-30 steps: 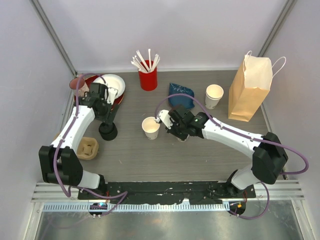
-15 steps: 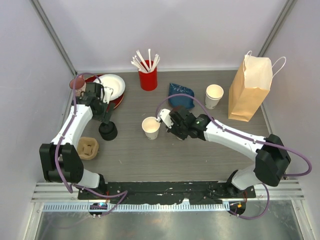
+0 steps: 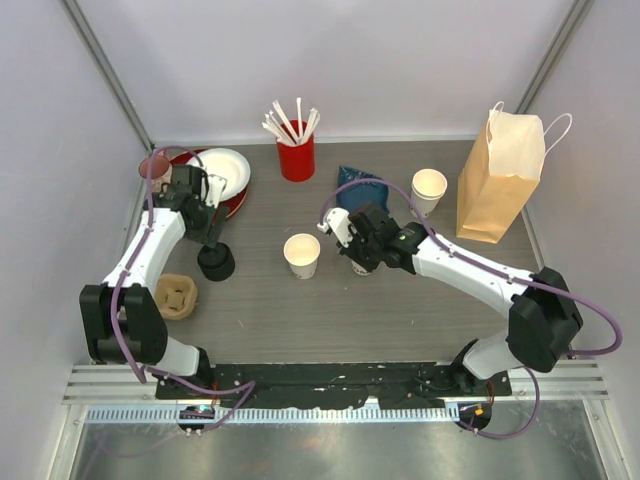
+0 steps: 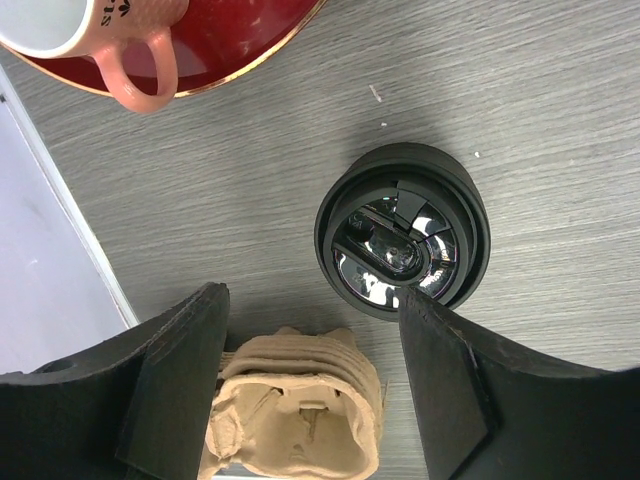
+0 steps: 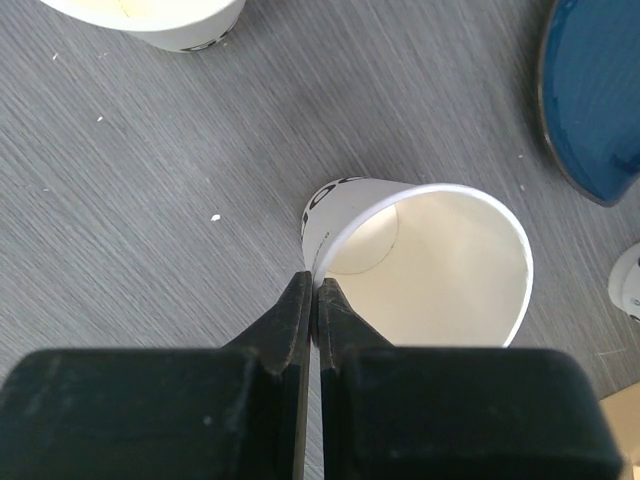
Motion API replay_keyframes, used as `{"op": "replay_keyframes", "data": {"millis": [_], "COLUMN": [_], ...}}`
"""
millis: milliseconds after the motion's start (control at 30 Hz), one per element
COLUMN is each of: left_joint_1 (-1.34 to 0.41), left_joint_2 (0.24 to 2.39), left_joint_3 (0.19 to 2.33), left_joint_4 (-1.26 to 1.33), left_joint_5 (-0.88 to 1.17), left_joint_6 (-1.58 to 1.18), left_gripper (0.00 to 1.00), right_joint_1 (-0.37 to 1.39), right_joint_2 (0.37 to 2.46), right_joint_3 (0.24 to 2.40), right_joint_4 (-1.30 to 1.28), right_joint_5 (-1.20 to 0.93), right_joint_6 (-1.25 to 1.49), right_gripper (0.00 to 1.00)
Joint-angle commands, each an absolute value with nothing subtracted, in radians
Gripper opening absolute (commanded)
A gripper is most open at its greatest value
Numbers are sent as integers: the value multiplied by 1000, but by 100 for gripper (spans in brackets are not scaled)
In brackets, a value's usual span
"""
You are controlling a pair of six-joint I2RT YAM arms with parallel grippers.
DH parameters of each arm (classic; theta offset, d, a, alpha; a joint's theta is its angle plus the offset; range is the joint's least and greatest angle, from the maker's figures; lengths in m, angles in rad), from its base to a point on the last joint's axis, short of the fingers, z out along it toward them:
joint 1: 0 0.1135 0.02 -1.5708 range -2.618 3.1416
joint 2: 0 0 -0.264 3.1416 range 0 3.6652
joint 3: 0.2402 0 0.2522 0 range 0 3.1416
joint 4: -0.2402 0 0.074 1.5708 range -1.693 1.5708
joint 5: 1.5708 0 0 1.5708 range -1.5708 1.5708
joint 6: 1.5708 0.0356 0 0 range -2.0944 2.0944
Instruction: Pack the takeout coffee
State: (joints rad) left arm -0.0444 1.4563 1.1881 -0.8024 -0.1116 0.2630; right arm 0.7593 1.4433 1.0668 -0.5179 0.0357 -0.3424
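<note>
One lidded cup: you can see only one coffee cup with a black lid (image 3: 215,262). It stands on the table (image 3: 400,300), over on the left side.
Second lidded cup: no view shows one.
Left claw (image 4: 312,310): it is spread wide and hangs near the lidded cup. The lid is not between the fingers, and neither one touches it.
Cup tray (image 3: 175,297): the brown tray lies near the lidded cup, closer to you. Its pocket looks empty.
Right claw (image 5: 312,290): it is pinched tight on the rim of an open cup (image 5: 430,260) in the middle of the table. That cup has no lid and nothing inside. You cannot tell if it is lifted.
Other open cups: one cup (image 3: 302,255) stands just left of the held one. Another (image 3: 428,190) stands near the bag.
Bag (image 3: 497,175): the brown paper bag stands up at the far right, well apart from the lidded cup. You cannot see inside it.
Done so far: nothing looks packed yet. The lidded cup is on the table, not in the tray or the bag.
Left to do: almost all of it, I think. You need to close the left claw on the lidded cup, lift it and set it in the tray or the bag. Then you need to find the second coffee.
</note>
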Motion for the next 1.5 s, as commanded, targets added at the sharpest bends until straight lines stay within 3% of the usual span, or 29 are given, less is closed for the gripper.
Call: {"op": "replay_keyframes", "data": {"millis": [0, 100, 200, 233, 267, 367, 433, 600, 900, 1133, 1267, 1467], "left_joint_1": [-37, -34, -31, -29, -28, -18, -9, -6, -8, -6, -6, -6], "left_joint_2": [1470, 1470, 1468, 1470, 1468, 1470, 1479, 1526, 1597, 1621, 1617, 1609], "left_joint_3": [1184, 1181, 1181, 1183, 1183, 1181, 1178, 1187, 1173, 1172, 1161, 1169], "left_joint_4": [-779, -781, -779, -781, -778, -772, -764, -770, -733, -744, -733, -738], "left_joint_5": [-106, -106, -107, -109, -110, -110, -101, -28, 6, -20, -24, -21], "left_joint_6": [279, 285, 288, 290, 290, 299, 302, 328, 362, 364, 368, 361], "left_gripper": [72, 72, 73, 74, 75, 75, 70, 47, 42, 31, 13, 0], "right_joint_1": [762, 762, 762, 764, 764, 767, 769, 769, 769, 769, 769, 770], "right_joint_2": [1480, 1493, 1497, 1494, 1490, 1470, 1441, 1376, 1347, 1348, 1348, 1350], "right_joint_3": [1097, 1111, 1130, 1135, 1147, 1173, 1183, 1180, 1166, 1169, 1170, 1170], "right_joint_4": [-515, -538, -560, -564, -572, -587, -588, -569, -572, -581, -581, -586], "right_joint_5": [12, 21, 26, 26, 26, 18, 12, -49, -26, -23, -25, -21], "right_joint_6": [-348, -344, -331, -328, -324, -314, -310, -310, -313, -313, -313, -313], "right_gripper": [1, 3, 20, 32, 37, 50, 55, 58, 58, 57, 57, 57]}}
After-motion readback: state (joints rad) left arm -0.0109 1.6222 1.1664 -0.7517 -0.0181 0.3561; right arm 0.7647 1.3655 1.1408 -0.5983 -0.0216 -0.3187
